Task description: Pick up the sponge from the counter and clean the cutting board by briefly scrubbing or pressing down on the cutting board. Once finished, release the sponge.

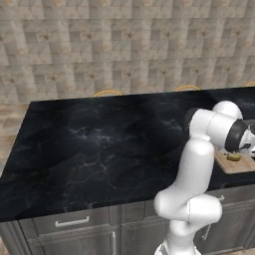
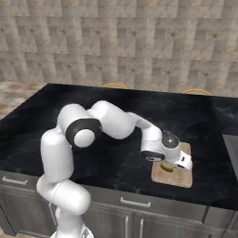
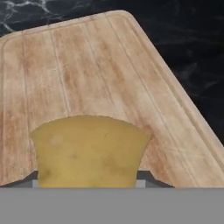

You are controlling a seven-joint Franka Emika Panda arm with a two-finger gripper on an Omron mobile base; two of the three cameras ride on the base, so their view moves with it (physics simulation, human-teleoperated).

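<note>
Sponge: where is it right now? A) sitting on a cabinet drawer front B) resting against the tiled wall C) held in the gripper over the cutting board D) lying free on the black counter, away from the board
C: the hand view has the yellow sponge between the finger tips with the wooden cutting board right beyond it, and the right base view puts the gripper and the sponge over the board on the counter.
</note>
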